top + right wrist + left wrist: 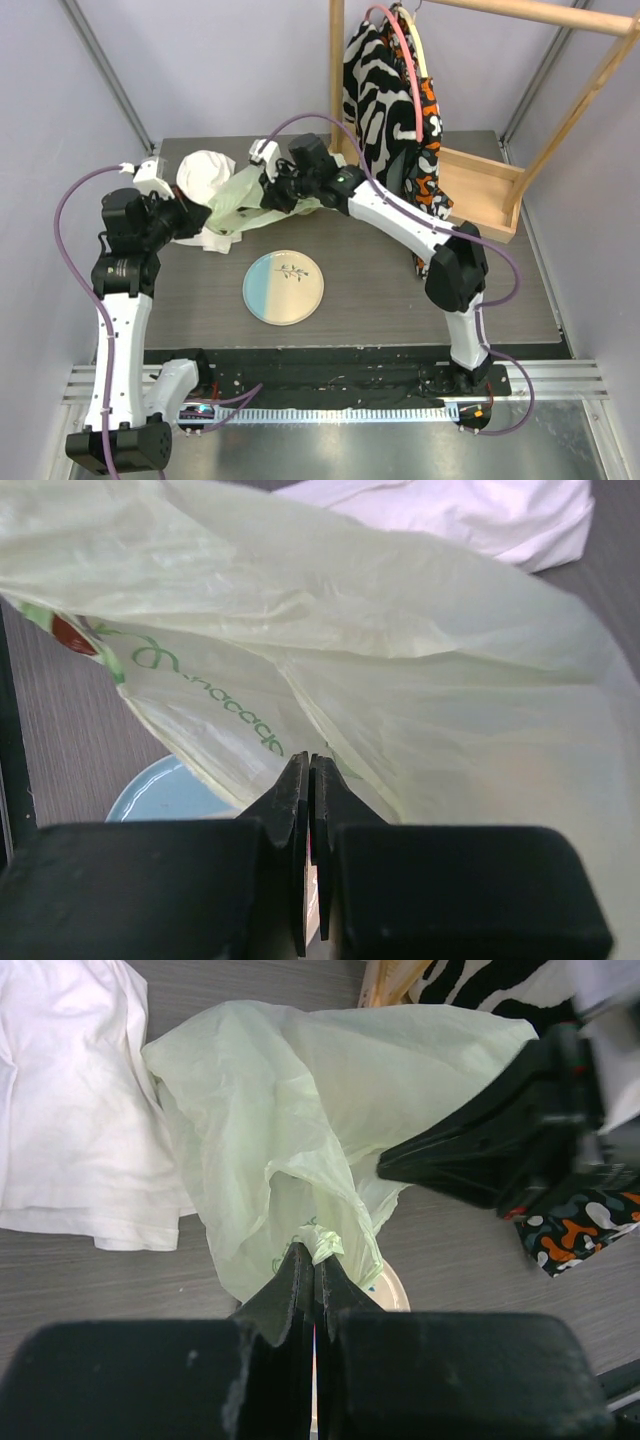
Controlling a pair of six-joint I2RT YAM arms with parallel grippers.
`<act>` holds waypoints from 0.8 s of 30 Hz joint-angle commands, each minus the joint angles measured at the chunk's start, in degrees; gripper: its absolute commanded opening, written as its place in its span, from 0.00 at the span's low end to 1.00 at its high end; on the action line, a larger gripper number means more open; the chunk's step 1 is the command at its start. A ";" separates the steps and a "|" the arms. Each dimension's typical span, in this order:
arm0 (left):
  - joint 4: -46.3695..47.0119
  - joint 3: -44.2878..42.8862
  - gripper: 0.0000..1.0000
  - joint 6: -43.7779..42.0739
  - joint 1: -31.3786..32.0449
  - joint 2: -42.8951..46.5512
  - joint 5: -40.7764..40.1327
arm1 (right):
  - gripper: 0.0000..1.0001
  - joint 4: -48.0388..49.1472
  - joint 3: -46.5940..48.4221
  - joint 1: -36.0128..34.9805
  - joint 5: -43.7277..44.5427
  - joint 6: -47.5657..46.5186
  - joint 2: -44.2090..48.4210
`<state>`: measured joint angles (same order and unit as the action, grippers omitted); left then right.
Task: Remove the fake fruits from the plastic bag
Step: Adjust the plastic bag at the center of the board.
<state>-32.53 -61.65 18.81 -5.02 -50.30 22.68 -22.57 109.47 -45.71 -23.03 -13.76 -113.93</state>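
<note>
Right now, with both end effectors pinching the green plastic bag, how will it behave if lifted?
Probably floppy: the plastic bag hangs in creased folds between the left end effector and right end effector. Likely light, since the film is translucent. It might slip, as each pinches only a small fold.

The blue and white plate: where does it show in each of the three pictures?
Top external: the plate lies mid-table, nearer than the plastic bag.
Left wrist: only a pale sliver shows, bottom centre, past the bag's lower edge.
Right wrist: its blue edge shows at lower left, below the bag.
Shared landmark: the white cloth beside the bag.
</note>
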 commanded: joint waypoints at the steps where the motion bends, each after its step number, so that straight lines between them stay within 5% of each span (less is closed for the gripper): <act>1: 0.54 -2.16 0.00 -0.18 -0.61 -0.23 1.76 | 0.01 0.24 3.38 -1.30 -3.51 0.67 -2.44; 7: 1.42 -3.04 0.00 2.28 -2.28 -0.15 3.42 | 0.01 1.29 2.85 -2.54 -0.80 2.32 -4.98; 13: -2.79 -5.23 0.00 -2.79 -2.81 1.35 5.19 | 0.01 8.22 6.71 -2.10 18.52 4.53 -11.92; 17: -7.27 -4.45 0.00 -7.29 -2.81 3.72 3.88 | 0.01 9.30 11.29 -0.26 28.03 -5.19 -16.32; 19: -7.37 -3.75 0.00 -7.29 -2.81 5.13 3.69 | 0.01 6.85 8.23 0.01 26.99 -7.41 -13.53; 24: -5.44 -3.22 0.00 -6.33 -2.81 4.87 4.13 | 0.01 2.88 -16.71 -1.73 19.96 -7.25 1.49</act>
<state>-38.87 -64.62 13.37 -7.53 -45.60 25.78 -16.62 106.02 -45.47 -0.97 -18.48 -125.54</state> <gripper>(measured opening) 0.012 0.050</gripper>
